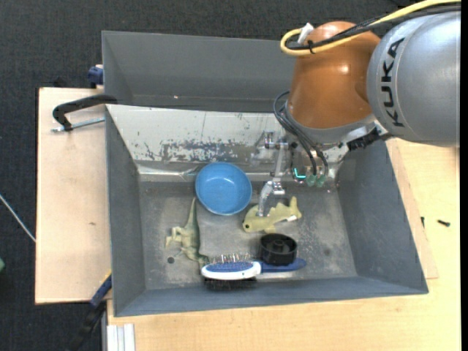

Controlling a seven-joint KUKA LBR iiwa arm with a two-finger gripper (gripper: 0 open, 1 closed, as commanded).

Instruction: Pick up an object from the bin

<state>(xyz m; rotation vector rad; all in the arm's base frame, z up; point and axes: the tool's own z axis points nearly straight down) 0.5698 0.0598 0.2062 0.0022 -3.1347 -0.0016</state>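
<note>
My gripper [273,190] hangs under the orange wrist cover in the middle of the bin, towards the back. Its tip is right above a pale yellow-green toy animal [272,215] that lies flat on the floor, and seems to touch the toy's upper edge. A blue bowl [223,189] stands just left of the gripper, tipped so that its opening faces the camera. A black round cap-like piece [278,248] sits in front of the toy animal.
A blue and white brush [235,270] lies along the front wall. A slim pale green toy lizard [189,236] lies at the front left. The arm and its orange cover hide the bin's back right part.
</note>
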